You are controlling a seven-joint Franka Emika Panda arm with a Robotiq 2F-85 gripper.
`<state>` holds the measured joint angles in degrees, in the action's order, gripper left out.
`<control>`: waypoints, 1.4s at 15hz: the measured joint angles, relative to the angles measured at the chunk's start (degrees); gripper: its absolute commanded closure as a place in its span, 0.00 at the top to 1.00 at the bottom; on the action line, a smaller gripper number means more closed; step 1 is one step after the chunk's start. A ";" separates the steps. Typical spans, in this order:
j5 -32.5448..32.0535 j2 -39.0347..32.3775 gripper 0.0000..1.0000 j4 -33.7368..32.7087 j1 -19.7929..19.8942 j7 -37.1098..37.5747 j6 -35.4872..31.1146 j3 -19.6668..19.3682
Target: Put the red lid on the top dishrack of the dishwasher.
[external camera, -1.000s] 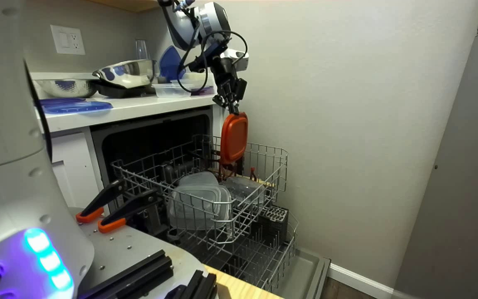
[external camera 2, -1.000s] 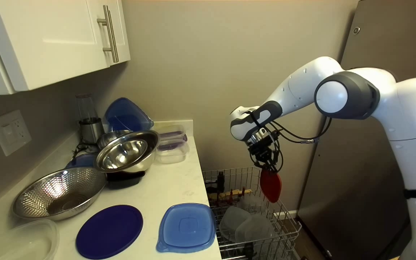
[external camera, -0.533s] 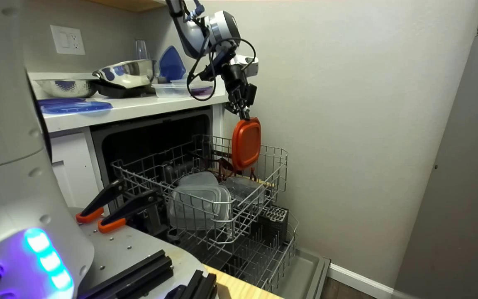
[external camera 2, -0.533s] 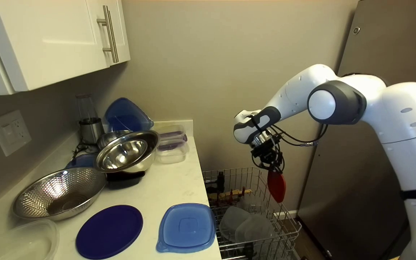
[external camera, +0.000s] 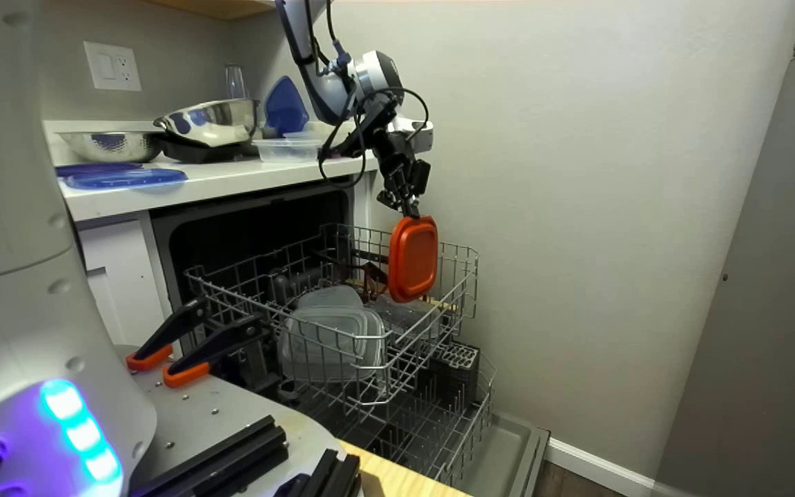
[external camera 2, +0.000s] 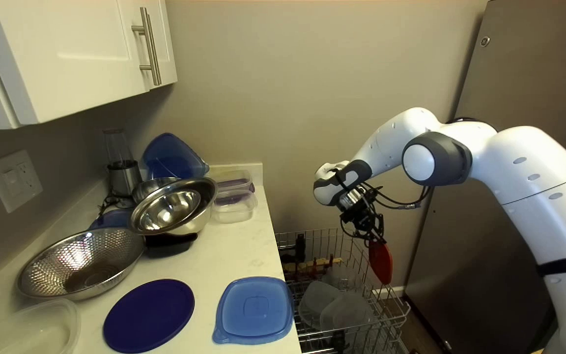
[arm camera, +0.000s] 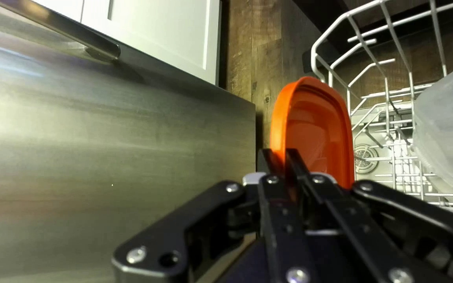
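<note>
The red lid (external camera: 413,261) hangs upright from my gripper (external camera: 413,212), which is shut on its upper edge. In an exterior view the lid (external camera 2: 381,262) is seen nearly edge-on below my gripper (external camera 2: 377,239), overlapping the right side of the top dishrack (external camera 2: 395,318). In the wrist view my fingertips (arm camera: 279,157) pinch the rim of the lid (arm camera: 319,129), and the wire rack (arm camera: 328,32) lies to its right. The top dishrack (external camera: 370,337) is pulled out of the dishwasher (external camera: 252,201). I cannot tell whether the lid's bottom is inside the rack's side.
Clear containers (external camera: 335,342) and red-handled tools (external camera 2: 314,268) lie in the top rack. The lower rack (external camera: 439,442) is out below it. The counter (external camera 2: 243,246) holds bowls, blue lids and tubs. A steel refrigerator (arm camera: 112,165) stands close on the left in the wrist view.
My gripper and the red lid have moved down and to the right in both exterior views. The lid stays held and upright. The rack and its contents have not moved.
</note>
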<state>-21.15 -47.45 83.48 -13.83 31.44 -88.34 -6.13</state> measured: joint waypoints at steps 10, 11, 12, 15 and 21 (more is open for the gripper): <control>-0.83 -5.88 0.03 -4.19 -1.94 -10.76 3.65 2.67; -0.91 -6.55 0.03 -4.21 -2.24 -10.95 3.65 2.67; -1.05 -7.12 0.03 -4.21 -2.38 -10.96 3.69 2.67; -2.05 -8.04 0.02 -4.21 -2.35 -10.96 4.63 2.34; -2.53 -8.09 0.02 -4.21 -2.01 -10.96 6.09 1.19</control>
<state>-23.69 -55.54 79.27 -15.84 20.48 -82.26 -4.94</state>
